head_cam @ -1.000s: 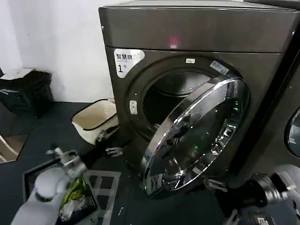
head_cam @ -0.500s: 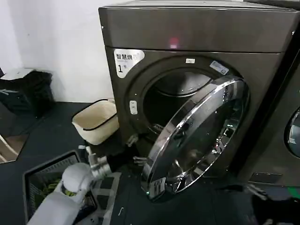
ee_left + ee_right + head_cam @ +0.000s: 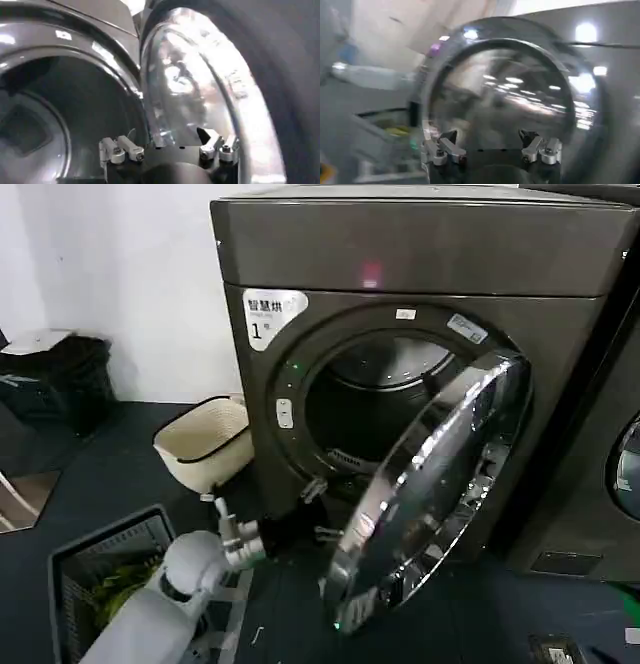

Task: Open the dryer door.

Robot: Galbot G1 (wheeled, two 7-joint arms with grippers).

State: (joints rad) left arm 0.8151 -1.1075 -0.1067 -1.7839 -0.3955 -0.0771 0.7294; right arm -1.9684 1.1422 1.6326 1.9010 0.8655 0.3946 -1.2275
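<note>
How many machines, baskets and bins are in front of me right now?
Dryer with its dryer door swung open: 1
Second dark machine beside it: 1
Cream basket: 1
Dark bin by the left pincer: 1
Total: 4

I see the dryer door [image 3: 430, 494], chrome-ringed with dark glass, swung about halfway open off the dryer [image 3: 420, 314], hinged at that machine's right, drum mouth exposed behind it.

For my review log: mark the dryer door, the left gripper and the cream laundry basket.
dryer door [image 3: 440, 484], head view, on the tinted glass inside the chrome ring.
left gripper [image 3: 318, 509], head view, midway between its fingertips by the door's lower edge.
cream basket [image 3: 205, 446], head view, on its outer wall.
</note>
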